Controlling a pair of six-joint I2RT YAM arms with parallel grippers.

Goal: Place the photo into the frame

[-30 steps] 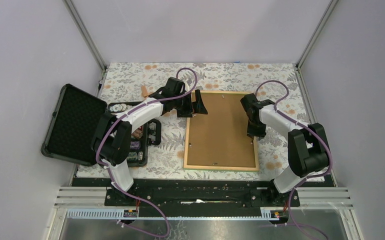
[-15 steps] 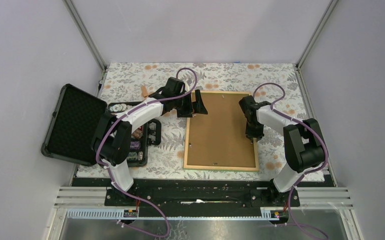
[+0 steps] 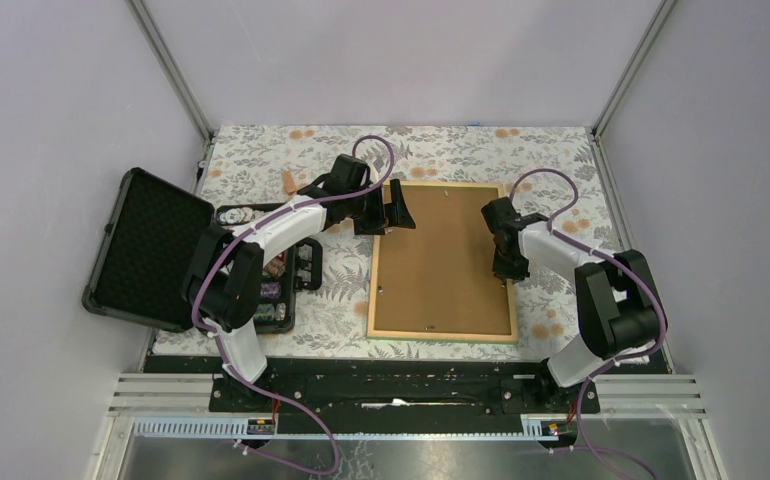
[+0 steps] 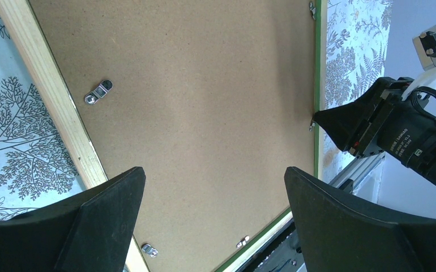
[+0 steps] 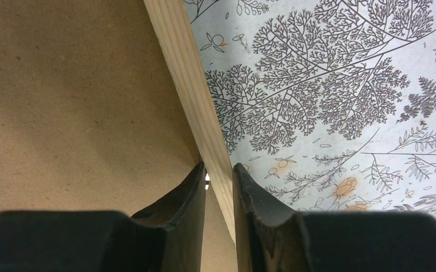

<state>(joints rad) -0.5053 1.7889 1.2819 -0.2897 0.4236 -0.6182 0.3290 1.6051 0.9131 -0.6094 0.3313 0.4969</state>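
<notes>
My right claw (image 5: 218, 181), narrowed to a slit astride a tab (image 5: 206, 180) on the right rail of the frame (image 3: 441, 335) (gripping or not, I cannot tell), could slip and skid that back-up frame lying mid-tabletop (image 3: 341, 300); my left claw (image 4: 214, 170) gapes empty at its upper left.

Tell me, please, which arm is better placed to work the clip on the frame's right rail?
The right, probably: the right gripper is down at that clip on the frame, fingers narrowly apart around it, while the left gripper hangs wide open above the backing board.
</notes>
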